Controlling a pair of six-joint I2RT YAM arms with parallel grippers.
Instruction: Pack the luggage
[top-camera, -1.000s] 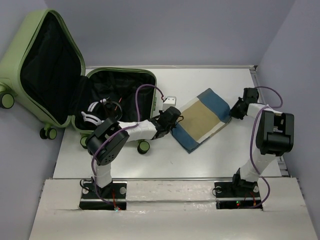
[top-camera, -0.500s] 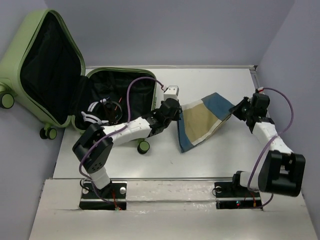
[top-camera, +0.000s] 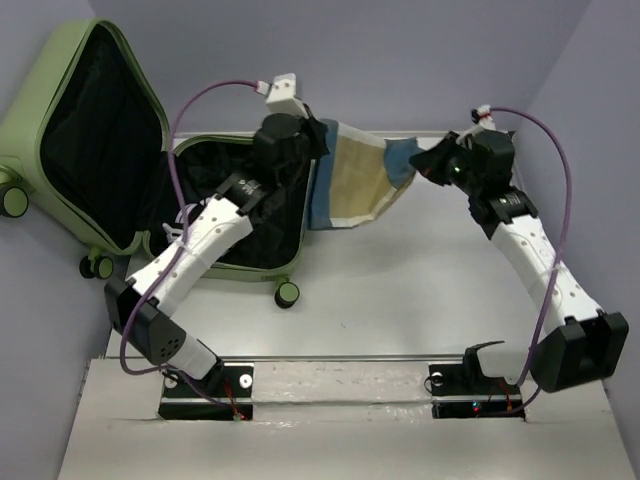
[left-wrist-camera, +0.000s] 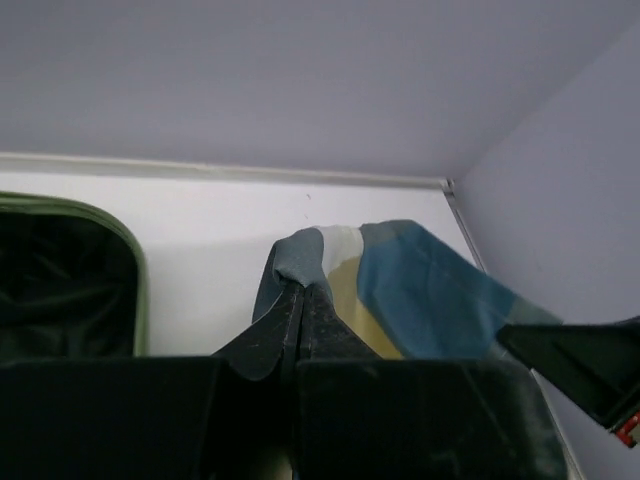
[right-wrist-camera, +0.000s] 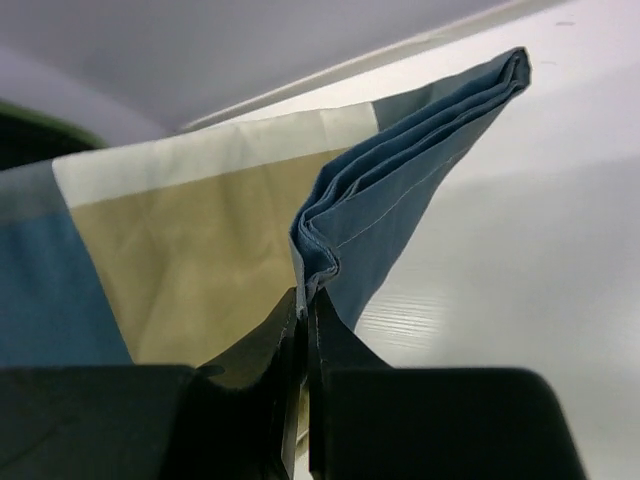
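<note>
Top view: luggage (top-camera: 22, 130) sits at upper left of frame, open. Light-green lid stands propped up and leans toward the left wall. Base half lies on the table (top-camera: 400, 290), black lining facing up. Small white-and-dark items (top-camera: 186, 228) lie in the base, partly hidden by the left arm; cannot identify them. Green-and-black wheel (top-camera: 287, 294) at the base's lower right corner.

Folded cloth (top-camera: 350, 180), blue, tan and cream panels, hangs slung between both hands at upper centre of frame, sagging in the middle. Its left edge overlaps the right rim of the luggage base in this view. Cannot tell whether the lower edge touches the table.

Left hand (top-camera: 322, 135): clenched on the cloth's left corner. Left wrist view confirms it: fingertips (left-wrist-camera: 300, 295) pinched tight on the fabric (left-wrist-camera: 420, 290), green luggage rim (left-wrist-camera: 142, 300) at left.

Right hand (top-camera: 425, 165): clenched on the cloth's right corner. Right wrist view shows the hand (right-wrist-camera: 303, 300) gripping stacked blue layers (right-wrist-camera: 200, 230).

Purple cable (top-camera: 215, 90) loops above the left arm.
</note>
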